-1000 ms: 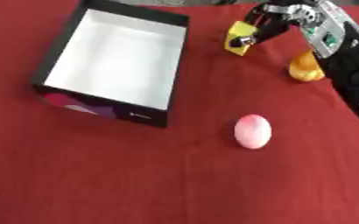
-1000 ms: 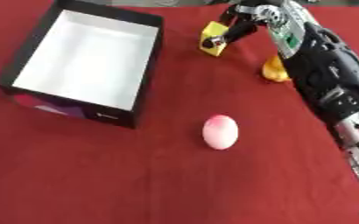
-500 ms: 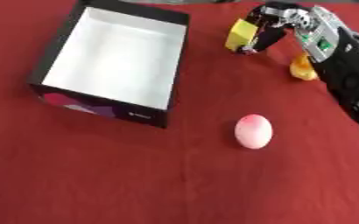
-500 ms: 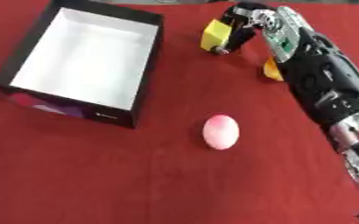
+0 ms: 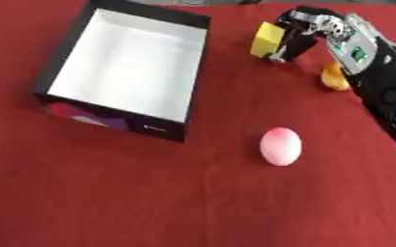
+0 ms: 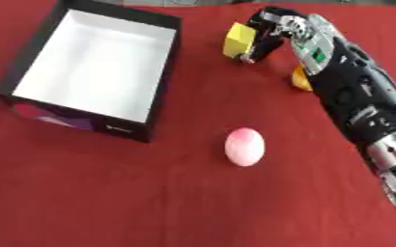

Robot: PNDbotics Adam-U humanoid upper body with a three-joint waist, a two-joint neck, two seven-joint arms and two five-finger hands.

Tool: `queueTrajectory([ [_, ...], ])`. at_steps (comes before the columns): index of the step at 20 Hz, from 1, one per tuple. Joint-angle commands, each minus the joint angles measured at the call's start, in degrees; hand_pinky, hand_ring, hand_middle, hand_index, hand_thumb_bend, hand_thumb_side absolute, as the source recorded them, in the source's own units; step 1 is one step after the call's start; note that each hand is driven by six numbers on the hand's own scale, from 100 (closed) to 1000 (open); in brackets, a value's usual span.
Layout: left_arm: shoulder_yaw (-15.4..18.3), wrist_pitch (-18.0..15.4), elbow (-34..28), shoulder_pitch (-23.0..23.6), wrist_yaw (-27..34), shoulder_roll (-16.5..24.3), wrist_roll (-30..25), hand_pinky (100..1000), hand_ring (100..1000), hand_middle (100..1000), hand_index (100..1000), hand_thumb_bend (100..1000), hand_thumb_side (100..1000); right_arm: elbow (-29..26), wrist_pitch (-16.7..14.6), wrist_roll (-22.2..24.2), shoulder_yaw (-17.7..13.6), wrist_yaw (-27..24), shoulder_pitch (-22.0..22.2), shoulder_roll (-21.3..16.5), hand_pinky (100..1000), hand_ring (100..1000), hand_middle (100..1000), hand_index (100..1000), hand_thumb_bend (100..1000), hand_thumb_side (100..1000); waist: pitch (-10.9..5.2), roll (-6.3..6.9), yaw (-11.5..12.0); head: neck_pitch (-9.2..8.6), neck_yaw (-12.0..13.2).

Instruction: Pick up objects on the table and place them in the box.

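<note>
My right hand (image 5: 292, 38) reaches in from the right and is shut on a yellow block (image 5: 267, 39), holding it just above the red cloth to the right of the box. The box (image 5: 85, 108) is black outside and white inside, open at the top, at upper left. A pink ball (image 5: 281, 146) lies on the cloth in the middle. An orange object (image 5: 334, 78) sits partly hidden behind my right forearm. My left hand shows in neither view.
The red cloth (image 5: 150, 202) covers the whole table. The box interior (image 6: 96, 62) holds nothing visible. My right arm (image 6: 358, 108) stretches along the right side of the table.
My right hand and the yellow block have stayed in about the same place. The pink object and the box have stayed where they were.
</note>
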Motion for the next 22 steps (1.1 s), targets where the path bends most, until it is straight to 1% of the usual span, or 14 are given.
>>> queueTrajectory([
  [1,0.39,0.01,-0.8,-0.78,-0.04,1.56,-0.12,844,706,751,835,849,618,-2.09,0.72,-0.2,0.08,-1.41,-1.15,-2.37,830,743,605,687,335,151,-0.79,-0.5,-0.1,-0.5,0.24],
  [2,0.4,0.02,-0.76,-0.69,-0.04,1.61,-0.11,844,706,751,835,848,619,-2.49,0.87,-0.26,0.09,-1.84,-1.22,-2.5,830,741,600,684,342,112,-0.88,-0.51,-0.16,-0.43,0.23],
  [3,0.42,0.02,-0.73,-0.62,-0.04,1.65,-0.11,844,706,751,835,848,619,-2.89,1.12,-0.34,0.12,-2.28,-1.26,-2.61,830,741,600,684,342,112,-0.95,-0.52,-0.21,-0.36,0.22],
  [7,0.4,0.01,-0.66,-0.44,0.05,1.68,-0.14,845,707,750,836,844,620,-4.57,2.07,-0.54,0.22,-4.45,-1.49,-2.87,831,734,574,653,293,100,-1.42,-0.46,-0.43,-0.38,0.1],
  [10,0.44,-0.08,-0.7,-0.31,0.12,1.87,-0.15,845,707,750,836,841,620,-6.5,2.86,-0.62,0.38,-6.21,-1.65,-3.3,833,732,569,649,276,100,-1.92,-0.4,-0.56,-0.15,0.12],
  [12,0.52,-0.21,-0.88,-0.16,0.18,2.08,-0.09,845,707,750,836,836,620,-8.42,3.21,-0.65,0.46,-7.57,-1.95,-3.54,835,730,566,647,263,100,-2.28,-0.38,-0.63,0.22,0.07],
  [14,0.74,-0.49,-1.29,-0.01,0.12,2.34,0.11,843,707,750,837,832,620,-11.29,2.95,-1.22,0.47,-8.98,-2.53,-3.49,838,725,565,648,254,100,-2.67,-0.38,-0.72,0.64,-0.15],
  [16,0.97,-0.87,-1.87,0.09,-0.29,2.51,0.43,843,708,752,840,828,619,-14.41,3.5,-1.27,0.76,-10.29,-2.9,-3.15,840,721,565,650,248,100,-2.99,-0.38,-0.73,0.92,-0.6],
  [19,1.42,-1.47,-3.13,0.16,-1.18,2.77,1.03,842,708,752,838,825,614,-18.94,4.37,-1.01,1.66,-11.3,-4.62,-0.76,839,720,565,649,247,100,-3.62,-0.27,-0.51,1.21,-2.22],
  [22,2.18,-2.15,-5.2,-0.39,-0.71,3.18,1.82,842,711,753,837,813,614,-22.09,5.62,-0.16,2.84,-9.78,-6.09,2.81,838,719,566,649,249,100,-4.31,0.0,0.24,1.33,-4.63],
])
